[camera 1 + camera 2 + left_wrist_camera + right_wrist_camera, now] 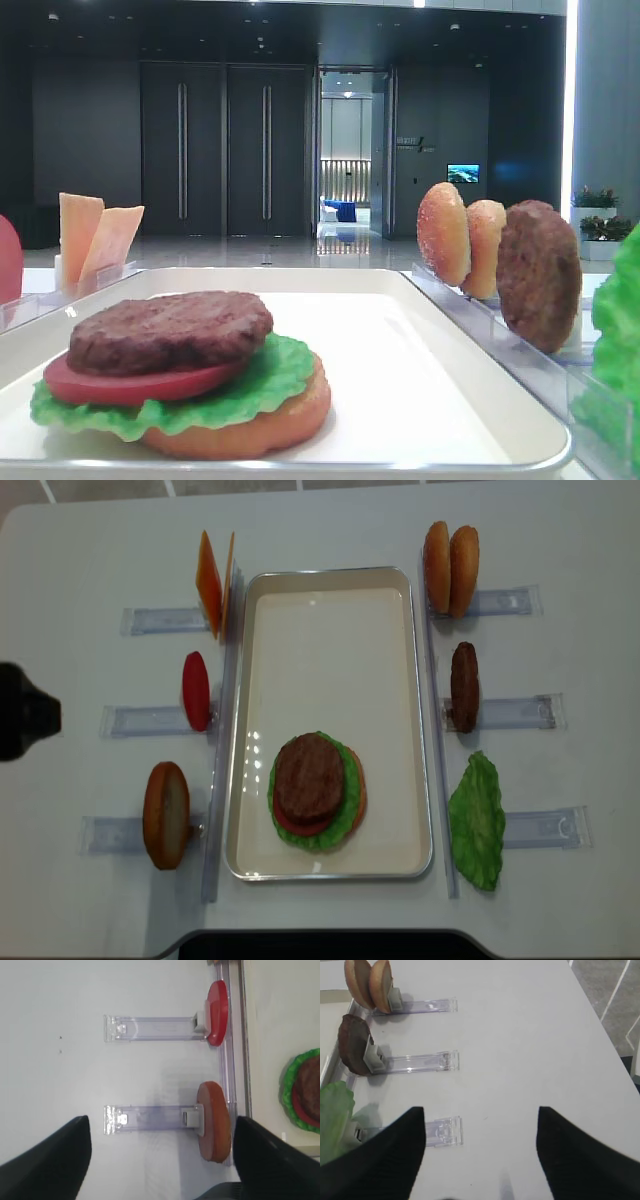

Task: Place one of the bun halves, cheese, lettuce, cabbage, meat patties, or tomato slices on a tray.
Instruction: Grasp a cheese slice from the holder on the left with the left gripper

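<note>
**Both tools spread wide, stack half built on the tray**

Left tool hangs released over the bench, its black fingers apart and gripping nothing, facing the golden-orange round bun half and the flat red tomato slice. Each stands on edge in a clear plastic holder strip, probably so that a tool can pinch it from the side. Right tool is likewise released and empty over the bench, near the ruffled green lettuce leaf and the dark brown round meat patty. On the large white rectangular tray a stack already lies flat: bun, lettuce, tomato, patty. Two pale orange square cheese slices lean upright beside the tray's far left corner, plausibly next.
</note>
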`<state>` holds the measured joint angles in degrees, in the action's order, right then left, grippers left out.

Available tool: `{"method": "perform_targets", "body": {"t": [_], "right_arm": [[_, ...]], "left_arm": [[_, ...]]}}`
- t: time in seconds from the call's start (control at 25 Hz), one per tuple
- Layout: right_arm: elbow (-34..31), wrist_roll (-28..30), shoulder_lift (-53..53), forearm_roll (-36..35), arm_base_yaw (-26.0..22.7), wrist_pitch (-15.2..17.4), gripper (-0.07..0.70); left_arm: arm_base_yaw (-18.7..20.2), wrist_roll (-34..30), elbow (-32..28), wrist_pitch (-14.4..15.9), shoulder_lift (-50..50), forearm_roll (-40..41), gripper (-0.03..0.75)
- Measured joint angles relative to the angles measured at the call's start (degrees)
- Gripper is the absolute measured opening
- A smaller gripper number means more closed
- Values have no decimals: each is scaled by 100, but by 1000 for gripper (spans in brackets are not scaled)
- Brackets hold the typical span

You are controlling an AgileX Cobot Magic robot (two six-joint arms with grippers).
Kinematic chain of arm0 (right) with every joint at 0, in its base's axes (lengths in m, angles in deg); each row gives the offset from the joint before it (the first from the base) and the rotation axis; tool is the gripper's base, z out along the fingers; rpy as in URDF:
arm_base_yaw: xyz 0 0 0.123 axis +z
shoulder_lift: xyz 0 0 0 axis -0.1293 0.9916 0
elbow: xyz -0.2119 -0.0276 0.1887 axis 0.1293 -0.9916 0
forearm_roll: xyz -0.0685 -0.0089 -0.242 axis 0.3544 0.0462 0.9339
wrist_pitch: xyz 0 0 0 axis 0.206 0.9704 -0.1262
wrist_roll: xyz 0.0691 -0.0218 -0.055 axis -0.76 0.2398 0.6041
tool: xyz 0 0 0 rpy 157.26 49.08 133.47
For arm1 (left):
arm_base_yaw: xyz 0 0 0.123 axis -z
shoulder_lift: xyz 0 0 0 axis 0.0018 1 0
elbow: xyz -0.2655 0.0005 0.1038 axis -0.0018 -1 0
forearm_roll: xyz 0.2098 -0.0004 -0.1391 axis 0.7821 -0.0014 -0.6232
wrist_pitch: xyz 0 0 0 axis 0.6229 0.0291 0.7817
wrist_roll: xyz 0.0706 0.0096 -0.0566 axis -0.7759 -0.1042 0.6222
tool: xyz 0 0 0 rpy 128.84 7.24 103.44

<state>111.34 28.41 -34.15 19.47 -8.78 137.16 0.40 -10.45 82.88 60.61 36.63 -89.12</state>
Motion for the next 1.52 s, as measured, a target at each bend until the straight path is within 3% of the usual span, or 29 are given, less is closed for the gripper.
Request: {"method": "perform_targets", "body": {"t": [0.32, 0.84, 1.24, 1.52], "right_arm": [[0, 0, 0, 0, 0, 0, 455], [0, 0, 0, 0, 0, 0, 455], [0, 0, 0, 0, 0, 0, 455], [0, 0, 0, 0, 0, 0, 455]], "left_arm": [[0, 4, 1608, 327, 1750, 220, 692], [0, 110, 3956, 428, 4297, 370, 692], [0, 198, 5240, 434, 5626, 370, 692], [0, 205, 5552, 434, 6135, 370, 692]]}}
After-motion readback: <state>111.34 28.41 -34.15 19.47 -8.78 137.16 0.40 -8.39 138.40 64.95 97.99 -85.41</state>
